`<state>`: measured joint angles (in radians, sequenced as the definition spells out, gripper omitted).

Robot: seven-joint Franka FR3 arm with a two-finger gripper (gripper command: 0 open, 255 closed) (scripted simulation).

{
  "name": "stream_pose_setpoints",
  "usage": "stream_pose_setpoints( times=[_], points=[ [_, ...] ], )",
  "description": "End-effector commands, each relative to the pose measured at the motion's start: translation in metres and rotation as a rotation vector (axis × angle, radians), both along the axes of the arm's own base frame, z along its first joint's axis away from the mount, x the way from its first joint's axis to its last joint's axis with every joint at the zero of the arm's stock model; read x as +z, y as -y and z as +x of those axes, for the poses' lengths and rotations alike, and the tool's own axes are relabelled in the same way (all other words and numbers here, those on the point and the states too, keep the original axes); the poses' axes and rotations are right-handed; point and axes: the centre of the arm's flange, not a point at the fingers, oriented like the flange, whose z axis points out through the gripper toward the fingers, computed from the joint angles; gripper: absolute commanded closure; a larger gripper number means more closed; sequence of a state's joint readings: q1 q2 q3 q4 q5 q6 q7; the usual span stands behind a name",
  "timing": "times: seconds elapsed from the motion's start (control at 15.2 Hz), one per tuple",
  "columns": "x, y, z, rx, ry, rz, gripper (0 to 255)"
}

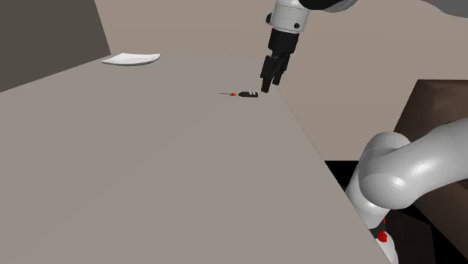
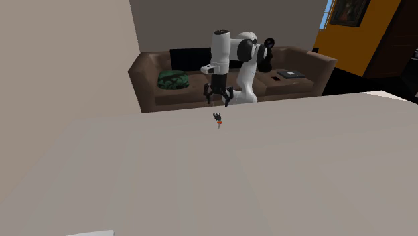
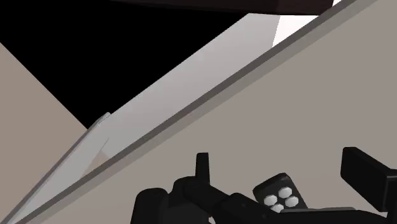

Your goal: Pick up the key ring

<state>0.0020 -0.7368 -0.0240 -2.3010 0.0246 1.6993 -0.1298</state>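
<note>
Approach step. Gripper (image 1: 270, 84) hovers upper centre of shoulder view, fingers (image 3: 202, 167) apart, empty. Key ring (image 1: 247, 94) lies flat on desk (image 1: 150, 172), just below-left of gripper, near desk's right edge. Next, likely: lower, straddle ring, close.

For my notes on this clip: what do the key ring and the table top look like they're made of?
Key ring: a black fob, probably matte plastic, with pale rounded buttons seen in the wrist view; its small red part is too small to judge. Table top: plain grey-beige, matte, no grain or gloss, so the material stays open.
</note>
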Motion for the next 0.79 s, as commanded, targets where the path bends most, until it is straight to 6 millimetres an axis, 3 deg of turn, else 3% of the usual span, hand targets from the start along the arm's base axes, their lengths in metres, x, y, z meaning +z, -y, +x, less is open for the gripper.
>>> stream_pose_setpoints(
  times=[0.0, 0.46, 0.73],
  points=[
    [0.0, 0.0, 0.0, 0.0, 0.0, 0.0, 0],
    [0.015, -0.052, 0.107, 0.336, -0.17, -0.078, 0],
    [-0.001, -0.053, 0.109, 0.341, -0.172, -0.079, 0]
  ],
)
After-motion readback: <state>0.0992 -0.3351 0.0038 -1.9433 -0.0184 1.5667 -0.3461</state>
